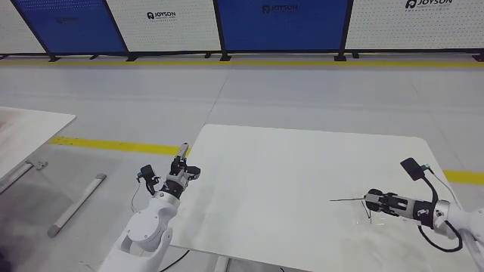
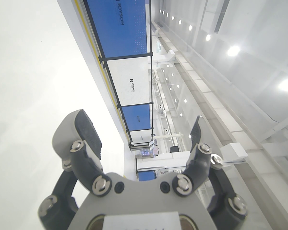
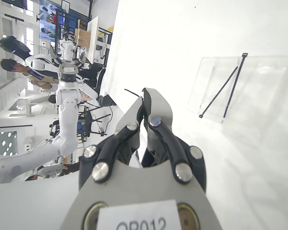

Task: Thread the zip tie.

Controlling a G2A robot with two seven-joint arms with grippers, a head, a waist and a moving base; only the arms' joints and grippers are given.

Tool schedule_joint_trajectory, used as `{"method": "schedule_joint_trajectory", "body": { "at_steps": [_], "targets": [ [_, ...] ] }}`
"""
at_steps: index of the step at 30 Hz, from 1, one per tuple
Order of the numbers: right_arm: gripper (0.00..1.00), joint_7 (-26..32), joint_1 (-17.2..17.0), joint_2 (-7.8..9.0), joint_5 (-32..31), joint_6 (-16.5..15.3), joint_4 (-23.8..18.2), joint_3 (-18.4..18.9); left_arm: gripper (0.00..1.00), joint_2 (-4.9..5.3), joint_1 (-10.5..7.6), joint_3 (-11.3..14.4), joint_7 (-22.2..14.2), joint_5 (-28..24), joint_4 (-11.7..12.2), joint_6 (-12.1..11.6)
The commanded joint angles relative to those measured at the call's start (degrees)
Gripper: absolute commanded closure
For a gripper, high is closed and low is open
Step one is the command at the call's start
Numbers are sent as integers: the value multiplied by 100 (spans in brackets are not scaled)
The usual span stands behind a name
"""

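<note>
Right gripper (image 3: 143,95) pinches a black zip tie (image 3: 131,92) over the white table (image 1: 287,189), near a clear tray (image 3: 266,72) holding two spare ties (image 3: 234,84). Left gripper (image 2: 141,120) hangs wide open at the opposite edge.

Robotics lab / test hall, industrial feel. Far ahead of left gripper (image 2: 140,116): row of blue & white perforated partition panels (image 1: 280,7) w/ yellow floor line (image 1: 302,63) along them, high ceiling w/ spotlights (image 2: 232,50). Past right gripper (image 3: 143,94): big wall screen (image 3: 49,21). White worktable (image 1: 302,196) under both, on grey floor (image 1: 340,98).
</note>
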Motion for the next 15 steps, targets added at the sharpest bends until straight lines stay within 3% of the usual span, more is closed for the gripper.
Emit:
{"method": "schedule_joint_trajectory", "body": {
  "at_steps": [1,4,9,15],
  "targets": [
    [100,-101,-26,-7,-14,-32,-31,-20,0,0,0,0,0,0,0,0],
    [100,-217,-25,-12,-141,-417,-106,-44,0,0,0,0,0,0,0,0],
    [100,-343,41,-28,-611,-1557,-166,-211,0,0,0,0,0,0,0,0],
    [100,-324,99,-55,-503,-1630,-88,-331,0,0,0,0,0,0,0,0]
  ]
}}
